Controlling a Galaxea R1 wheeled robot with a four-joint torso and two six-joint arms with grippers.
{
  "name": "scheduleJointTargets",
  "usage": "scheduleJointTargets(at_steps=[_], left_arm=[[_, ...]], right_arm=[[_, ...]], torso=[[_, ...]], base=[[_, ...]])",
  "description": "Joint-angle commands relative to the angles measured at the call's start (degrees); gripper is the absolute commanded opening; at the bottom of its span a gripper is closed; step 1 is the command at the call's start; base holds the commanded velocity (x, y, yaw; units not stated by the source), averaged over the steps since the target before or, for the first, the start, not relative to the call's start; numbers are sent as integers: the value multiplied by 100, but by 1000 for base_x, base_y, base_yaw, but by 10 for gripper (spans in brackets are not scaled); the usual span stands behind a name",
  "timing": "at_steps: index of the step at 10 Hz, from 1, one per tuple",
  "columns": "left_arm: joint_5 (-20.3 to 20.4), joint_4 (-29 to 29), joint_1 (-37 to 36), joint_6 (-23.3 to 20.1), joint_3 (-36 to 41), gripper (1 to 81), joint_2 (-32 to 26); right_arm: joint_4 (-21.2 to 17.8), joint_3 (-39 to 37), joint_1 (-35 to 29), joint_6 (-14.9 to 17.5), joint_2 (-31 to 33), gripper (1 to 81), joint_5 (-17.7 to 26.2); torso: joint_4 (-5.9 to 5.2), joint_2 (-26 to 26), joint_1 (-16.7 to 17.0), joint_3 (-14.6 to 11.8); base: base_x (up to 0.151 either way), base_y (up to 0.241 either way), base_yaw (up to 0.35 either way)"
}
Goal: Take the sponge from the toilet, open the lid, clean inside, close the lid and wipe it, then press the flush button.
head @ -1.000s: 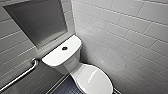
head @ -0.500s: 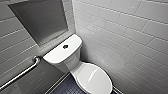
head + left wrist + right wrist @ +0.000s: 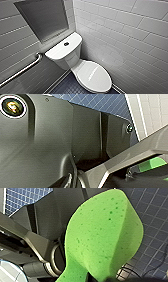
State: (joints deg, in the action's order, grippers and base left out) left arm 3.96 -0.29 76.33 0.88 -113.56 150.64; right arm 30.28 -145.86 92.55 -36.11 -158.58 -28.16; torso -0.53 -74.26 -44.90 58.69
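Right tool (image 3: 96,278) is clamped on the small bright green flat sponge (image 3: 100,235). Farther off, the white glossy ceramic toilet (image 3: 72,58) stands in the tiled corner, its oval lid (image 3: 93,75) closed.

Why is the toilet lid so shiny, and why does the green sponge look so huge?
Head view: light glints as a bright streak on the glossy lid. Right wrist view: the sponge sits right by the camera, so it looks huge.

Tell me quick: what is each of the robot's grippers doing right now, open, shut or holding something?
Left gripper: cannot be told.
Right gripper: closed, holding the green sponge.
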Motion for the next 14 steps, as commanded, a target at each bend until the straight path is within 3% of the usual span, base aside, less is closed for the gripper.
scheduleJointTargets(at_steps=[1, 5, 7, 8, 10, 12, 13, 14], left_arm=[[-423, 12, -60, -35, 114, 811, -104], [-431, -67, -447, 35, 184, 811, -279], [-431, -50, -569, 26, 202, 811, -358], [-440, -59, -683, 26, 211, 811, -411], [-457, -93, -991, 35, 315, 811, -551], [-545, -495, -1359, 35, 422, 811, -648], [-703, -752, -1501, 35, 431, 811, -640], [-791, -911, -1607, 35, 431, 811, -631]], right_arm=[[382, -125, 234, -46, -36, 10, 397], [382, -609, 357, -10, -625, 10, 1498], [382, -943, 479, -37, -862, 10, 1586], [382, -908, 515, -37, -889, 10, 1577], [373, -864, 550, -45, -932, 10, 1577], [382, -873, 542, -45, -924, 10, 1551], [382, -856, 524, -45, -924, 10, 1515], [382, -838, 506, -45, -924, 10, 1515]], torso=[[0, 0, 0, 0], [0, 0, 5, 0], [0, 0, 2, 0], [0, -575, -367, 0], [0, -704, -445, 0], [0, -1067, -664, 0], [400, -1264, -787, 0], [561, -1441, -896, 0]], base=[[0, 0, 0], [0, 0, 0], [0, 0, 0], [0, 0, 0], [0, 0, 0], [0, 0, 0], [0, 0, 0], [0, 0, 0]])
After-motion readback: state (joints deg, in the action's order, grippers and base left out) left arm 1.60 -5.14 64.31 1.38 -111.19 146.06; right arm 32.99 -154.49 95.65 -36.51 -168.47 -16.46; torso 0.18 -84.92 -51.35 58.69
